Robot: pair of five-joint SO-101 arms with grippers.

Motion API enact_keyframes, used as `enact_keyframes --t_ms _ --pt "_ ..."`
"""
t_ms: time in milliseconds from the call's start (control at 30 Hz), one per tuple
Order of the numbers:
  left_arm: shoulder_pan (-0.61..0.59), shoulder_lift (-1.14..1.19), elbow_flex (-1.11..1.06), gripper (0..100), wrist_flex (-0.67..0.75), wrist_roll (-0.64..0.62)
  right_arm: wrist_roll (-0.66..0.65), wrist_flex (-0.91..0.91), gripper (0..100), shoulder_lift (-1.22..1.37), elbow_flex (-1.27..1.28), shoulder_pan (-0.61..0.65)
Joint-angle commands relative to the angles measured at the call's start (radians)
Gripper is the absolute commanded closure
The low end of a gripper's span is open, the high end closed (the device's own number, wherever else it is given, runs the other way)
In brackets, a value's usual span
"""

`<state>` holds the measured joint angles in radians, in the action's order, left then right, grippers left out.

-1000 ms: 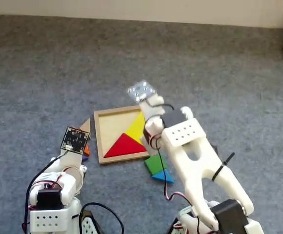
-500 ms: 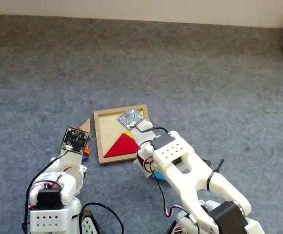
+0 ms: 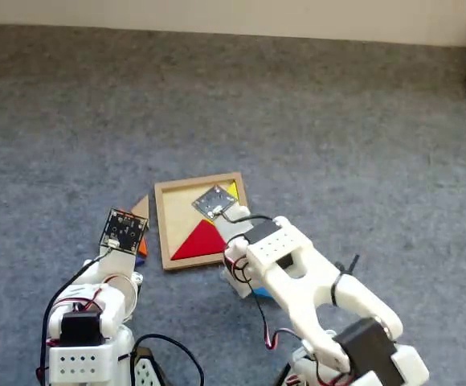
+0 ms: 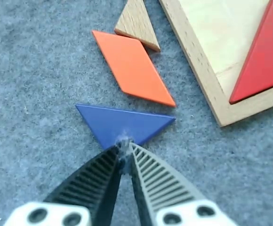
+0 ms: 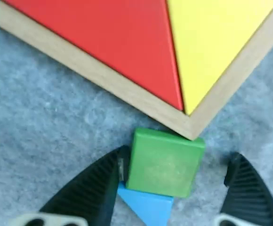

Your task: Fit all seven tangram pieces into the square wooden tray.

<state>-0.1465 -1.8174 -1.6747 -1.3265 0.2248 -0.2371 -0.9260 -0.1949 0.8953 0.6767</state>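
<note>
We log: right hand (image 5: 176,167) wide open astride the green square (image 5: 164,162), just off the tray (image 5: 94,69) corner (red triangle (image 5: 103,28) and yellow triangle (image 5: 216,37) seated inside). Left hand (image 4: 124,150) closed, tips meeting the dark blue triangle (image 4: 124,125) on the worktop (image 4: 33,70).

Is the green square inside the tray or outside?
Outside: the green square lies on the carpet at the tray corner, overlapping a blue triangle.

The square wooden tray (image 3: 159,229) is lying on the grey surface (image 3: 337,121), holding a red triangle (image 3: 199,242) and a yellow piece (image 3: 231,190). The right arm (image 3: 297,269) is overhanging the tray's lower right corner. The left arm (image 3: 108,273) is sitting beside a wooden triangle (image 3: 141,204) and an orange piece (image 3: 142,248).
</note>
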Motion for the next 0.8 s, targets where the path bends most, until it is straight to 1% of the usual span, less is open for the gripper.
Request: enact_keyframes --t_ms 0,167,300,400,567,767 --pt "-0.01 -0.005 -0.021 99 -0.003 -0.006 0.003 0.001 72.1 0.021 -0.033 0.008" --pt "-0.01 -0.005 -0.021 99 -0.003 -0.006 -0.003 -0.035 85.7 0.019 -0.044 0.007" --pt "-0.01 -0.005 -0.021 99 -0.003 -0.006 -0.003 -0.041 92.0 0.01 -0.07 0.005" --pt "-0.01 -0.005 -0.021 99 -0.003 -0.006 -0.014 -0.064 93.3 -0.061 -0.094 -0.022" --pt "-0.01 -0.005 -0.021 99 -0.003 -0.006 -0.087 -0.077 93.5 -0.243 -0.101 -0.077" --pt "-0.01 -0.005 -0.021 99 -0.003 -0.006 -0.087 -0.065 93.5 -0.377 -0.11 -0.076"
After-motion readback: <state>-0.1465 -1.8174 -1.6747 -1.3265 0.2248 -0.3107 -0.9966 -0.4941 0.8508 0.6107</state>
